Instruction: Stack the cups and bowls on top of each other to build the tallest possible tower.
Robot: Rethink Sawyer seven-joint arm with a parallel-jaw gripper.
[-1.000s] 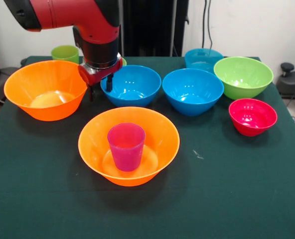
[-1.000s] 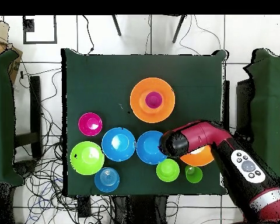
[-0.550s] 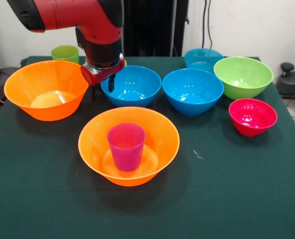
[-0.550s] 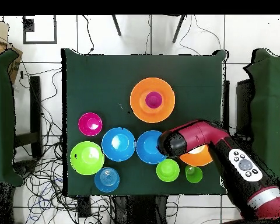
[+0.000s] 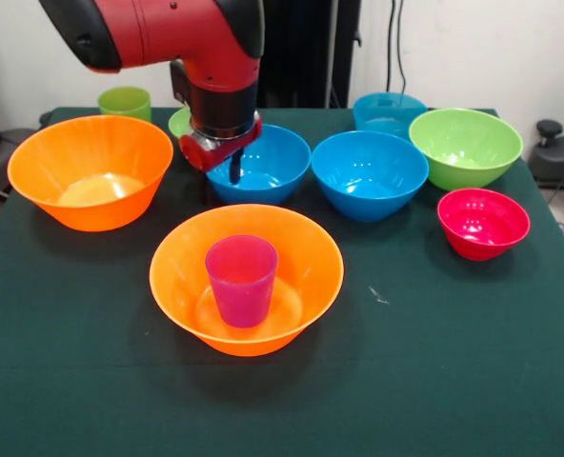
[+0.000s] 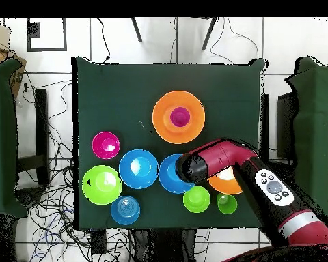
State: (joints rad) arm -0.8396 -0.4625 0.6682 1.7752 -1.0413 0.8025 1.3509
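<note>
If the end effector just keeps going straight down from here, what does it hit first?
Most likely the blue bowl: the end effector points down over that bowl's rim on the side toward the orange bowl. Depth is unclear, so it could slip past onto the table.

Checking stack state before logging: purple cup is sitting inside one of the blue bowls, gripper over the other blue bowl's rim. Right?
Not quite. The purple cup stands upright inside the near orange bowl, not a blue one; the front view shows it clearly. The rest holds: the gripper hangs over the rim of the blue bowl.
</note>
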